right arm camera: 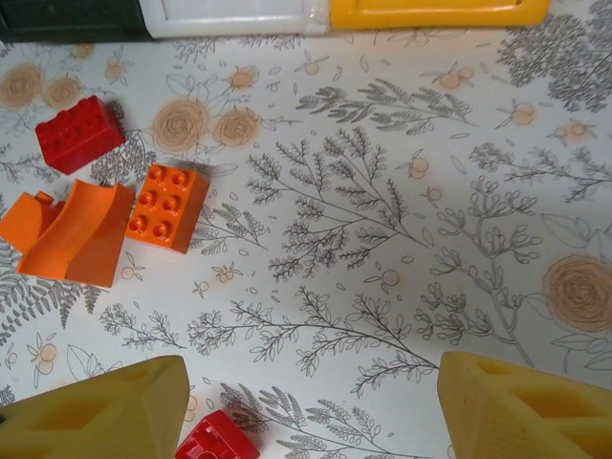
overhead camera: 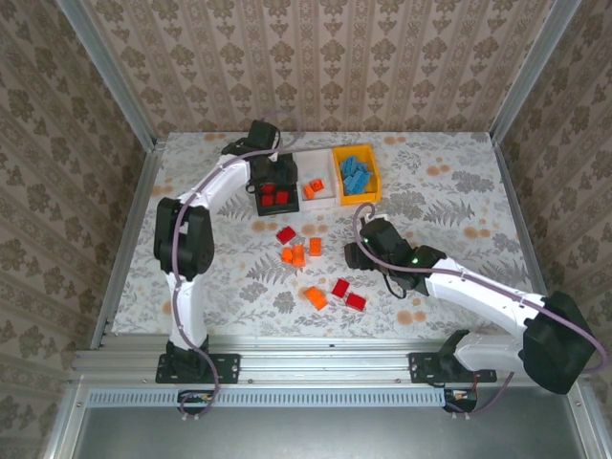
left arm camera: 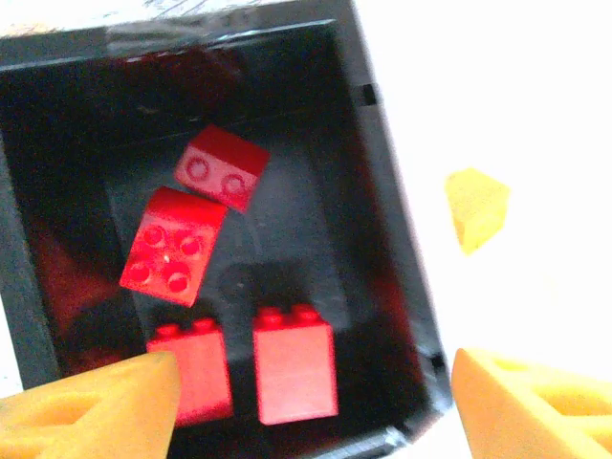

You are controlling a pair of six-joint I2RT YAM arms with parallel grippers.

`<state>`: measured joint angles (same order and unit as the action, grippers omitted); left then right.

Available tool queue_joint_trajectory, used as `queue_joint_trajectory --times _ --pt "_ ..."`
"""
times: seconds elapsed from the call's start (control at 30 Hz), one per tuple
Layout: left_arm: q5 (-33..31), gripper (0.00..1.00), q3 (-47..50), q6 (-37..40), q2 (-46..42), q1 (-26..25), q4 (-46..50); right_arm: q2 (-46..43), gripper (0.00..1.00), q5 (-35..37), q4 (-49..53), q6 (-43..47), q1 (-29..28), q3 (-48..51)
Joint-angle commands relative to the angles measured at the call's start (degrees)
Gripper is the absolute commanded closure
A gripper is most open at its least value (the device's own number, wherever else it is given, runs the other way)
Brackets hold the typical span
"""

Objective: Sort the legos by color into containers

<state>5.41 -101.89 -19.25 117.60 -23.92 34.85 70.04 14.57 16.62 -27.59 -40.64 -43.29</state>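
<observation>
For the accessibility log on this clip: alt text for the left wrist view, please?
Four red bricks lie in the black bin, seen from above. The open left hand hovers over it, its yellow fingers at the bottom corners, holding nothing. Right of the bin, a blurred orange piece lies on white.

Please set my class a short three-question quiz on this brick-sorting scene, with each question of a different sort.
1. True or false: the left wrist view shows four red bricks in the black bin.
2. Which bin holds the blue bricks? A black bin, B white bin, C orange-yellow bin.
3. Fill in: the loose bricks on the table are red and ___.

Key: 1 true; 2 C; 3 orange.
</observation>
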Motion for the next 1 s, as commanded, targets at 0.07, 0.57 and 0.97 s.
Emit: queue_joint_trajectory --times 0.07,0.57,0.97 --pt "6.6 0.2 11.2 -1.7 -17.4 -1.7 -7.0 4.6 0.29 -2.3 -3.0 -0.8 -0.9 -4.3" --pt "-2.6 0.0 74.5 -16.5 -65.6 0.2 -18.8 38.5 0.26 -0.3 -0.2 -4.5 -3.5 -29.1" --pt "-1.8 0.0 79.6 -15.7 -77.4 1.3 -12.6 45.6 0.54 0.8 0.3 -6.8 -3.5 -30.5"
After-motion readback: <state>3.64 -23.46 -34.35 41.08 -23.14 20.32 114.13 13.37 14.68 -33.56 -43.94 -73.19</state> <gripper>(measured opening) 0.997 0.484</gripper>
